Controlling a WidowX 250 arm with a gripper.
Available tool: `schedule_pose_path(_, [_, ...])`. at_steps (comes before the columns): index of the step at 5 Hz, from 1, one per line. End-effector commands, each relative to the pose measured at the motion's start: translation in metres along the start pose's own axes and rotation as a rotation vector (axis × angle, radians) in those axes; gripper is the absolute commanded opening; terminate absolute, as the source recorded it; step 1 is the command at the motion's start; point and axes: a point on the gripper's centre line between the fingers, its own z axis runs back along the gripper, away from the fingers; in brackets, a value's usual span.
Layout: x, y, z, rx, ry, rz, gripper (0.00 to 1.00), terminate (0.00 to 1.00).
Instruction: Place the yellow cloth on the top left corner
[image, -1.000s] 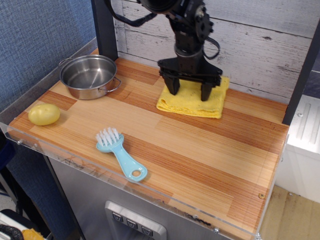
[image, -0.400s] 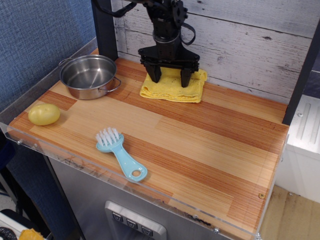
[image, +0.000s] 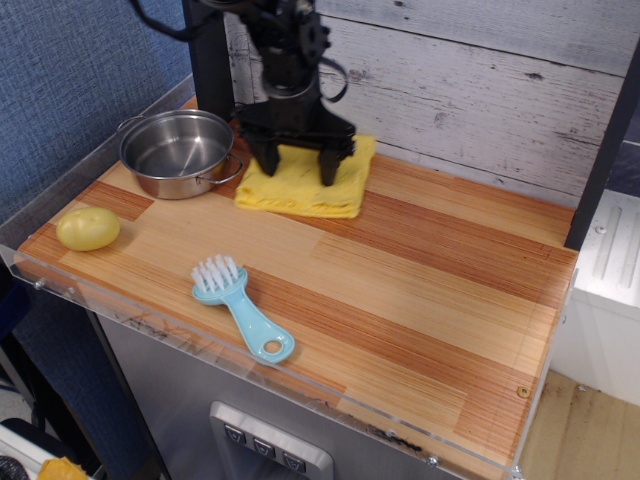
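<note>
The yellow cloth (image: 300, 194) lies flat and folded on the striped wood tabletop (image: 420, 270), at the back, just right of the steel pot (image: 178, 150). My gripper (image: 298, 168) points straight down over the cloth. Its jaws stand wide apart, and both fingertips (image: 328, 172) rest on the cloth's top side. The top left corner (image: 190, 103) lies behind the pot, at the black upright post (image: 207, 60) and the whitewashed plank wall (image: 480, 90). The cloth's left edge is close to the pot's handle.
A small rounded yellow potato-like lump (image: 88, 228) sits at the front left. A light blue brush (image: 240, 308) with white bristles lies near the front edge. A clear plastic lip runs along the table's front and left sides. Another black post stands at the right.
My gripper has moved left along the back wall and the yellow cloth has slid left with it, from the middle of the back to right beside the pot.
</note>
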Motion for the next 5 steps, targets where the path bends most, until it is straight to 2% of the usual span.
schedule_pose_path(1, [-0.002, 0.015, 0.028, -0.016, -0.046, 0.009, 1.00, 0.00])
schedule_pose_path(2, [0.007, 0.019, 0.035, -0.029, -0.055, 0.049, 1.00, 0.00])
schedule_pose_path(4, [0.028, 0.028, 0.065, -0.047, -0.125, 0.127, 1.00, 0.00])
schedule_pose_path(5, [0.033, 0.037, 0.088, -0.062, -0.185, 0.129, 1.00, 0.00])
